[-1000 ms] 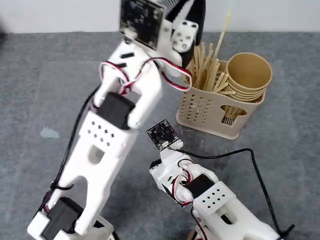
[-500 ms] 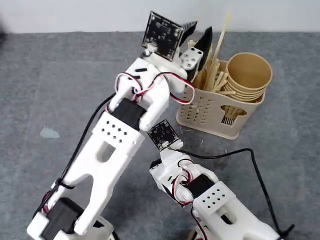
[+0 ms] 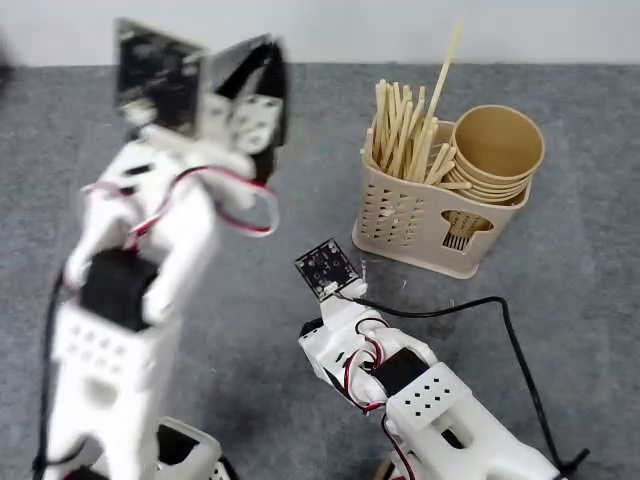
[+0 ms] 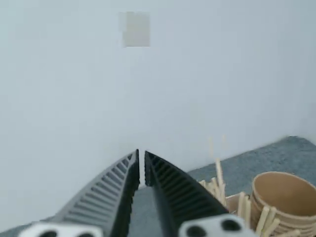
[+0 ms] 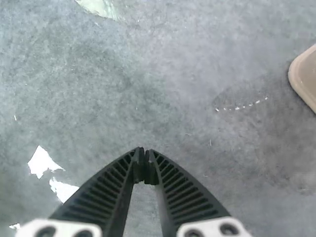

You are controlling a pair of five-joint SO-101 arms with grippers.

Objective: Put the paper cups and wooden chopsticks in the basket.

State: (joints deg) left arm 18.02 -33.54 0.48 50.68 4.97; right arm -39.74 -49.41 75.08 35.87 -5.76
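Toward the table's [image 3: 585,290] far right edge, the basket [image 3: 440,228] holds the stacked paper cups [image 3: 497,150] and a sheaf of wooden chopsticks [image 3: 400,125]. The left gripper [image 4: 141,157] hangs raised beside the basket, well apart from it, fingers together. The right gripper [image 5: 144,168] sits low near the table's front edge, fingertips touching
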